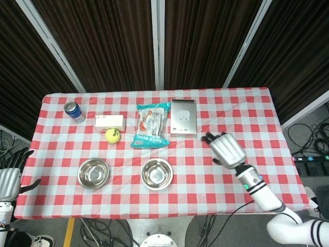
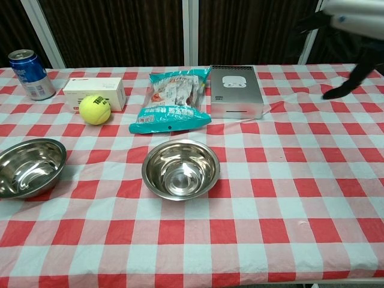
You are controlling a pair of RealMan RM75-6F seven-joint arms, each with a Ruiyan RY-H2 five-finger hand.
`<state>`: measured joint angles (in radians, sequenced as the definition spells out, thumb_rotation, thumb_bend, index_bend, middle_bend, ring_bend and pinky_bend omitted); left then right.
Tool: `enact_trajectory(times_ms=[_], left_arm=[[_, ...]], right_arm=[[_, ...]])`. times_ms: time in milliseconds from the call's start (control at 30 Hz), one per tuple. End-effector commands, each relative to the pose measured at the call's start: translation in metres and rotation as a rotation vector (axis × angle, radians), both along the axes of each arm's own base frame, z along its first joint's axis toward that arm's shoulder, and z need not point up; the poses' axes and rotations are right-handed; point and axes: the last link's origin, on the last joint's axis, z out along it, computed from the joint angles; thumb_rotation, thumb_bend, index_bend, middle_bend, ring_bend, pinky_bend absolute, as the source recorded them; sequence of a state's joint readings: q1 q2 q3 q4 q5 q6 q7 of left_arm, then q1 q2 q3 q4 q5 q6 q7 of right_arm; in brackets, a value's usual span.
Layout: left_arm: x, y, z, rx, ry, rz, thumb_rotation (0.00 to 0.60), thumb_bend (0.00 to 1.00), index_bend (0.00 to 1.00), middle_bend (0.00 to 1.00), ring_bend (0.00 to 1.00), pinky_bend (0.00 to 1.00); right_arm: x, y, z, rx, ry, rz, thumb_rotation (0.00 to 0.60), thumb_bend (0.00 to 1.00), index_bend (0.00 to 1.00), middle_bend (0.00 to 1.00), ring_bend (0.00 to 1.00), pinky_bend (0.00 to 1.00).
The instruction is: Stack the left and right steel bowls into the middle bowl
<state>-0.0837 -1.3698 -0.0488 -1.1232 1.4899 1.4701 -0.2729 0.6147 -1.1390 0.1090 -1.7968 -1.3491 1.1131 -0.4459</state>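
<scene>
Steel middle bowl (image 1: 156, 174) sits lower centre; my right robot hand (image 1: 224, 150) hovers empty, fingers spread, right of it. Next: left bowl (image 1: 93, 173), lower left, needs lifting in

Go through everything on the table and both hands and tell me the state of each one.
middle bowl: upright, another bowl nested inside
left bowl: upright, empty
soda can: upright
snack bag: lying flat
right hand: open, raised
left hand: open, off table

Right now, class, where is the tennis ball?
In the head view, the tennis ball lies table-left, just in front of the white box, left of the snack bag.
</scene>
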Motion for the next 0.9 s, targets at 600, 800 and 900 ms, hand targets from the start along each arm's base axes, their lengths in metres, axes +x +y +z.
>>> enact_trajectory(times_ms=[600, 800, 900], left_arm=[[0.068, -0.024, -0.017, -0.244, 0.139, -0.154, 0.600, 0.22, 0.18, 0.18, 0.12, 0.25], [0.084, -0.030, -0.039, -0.347, 0.160, -0.221, 0.600, 0.22, 0.18, 0.19, 0.19, 0.38], [0.087, -0.026, -0.049, -0.372, 0.209, -0.268, 0.600, 0.23, 0.22, 0.23, 0.27, 0.49]], right_arm=[[-0.138, 0.041, 0.112, -0.115, -0.166, -0.454, 0.600, 0.09, 0.10, 0.06, 0.00, 0.00], [-0.135, 0.033, 0.106, -0.102, -0.164, -0.451, 0.600, 0.09, 0.09, 0.06, 0.00, 0.00], [-0.136, 0.032, 0.101, -0.095, -0.160, -0.455, 0.600, 0.09, 0.09, 0.06, 0.00, 0.00]])
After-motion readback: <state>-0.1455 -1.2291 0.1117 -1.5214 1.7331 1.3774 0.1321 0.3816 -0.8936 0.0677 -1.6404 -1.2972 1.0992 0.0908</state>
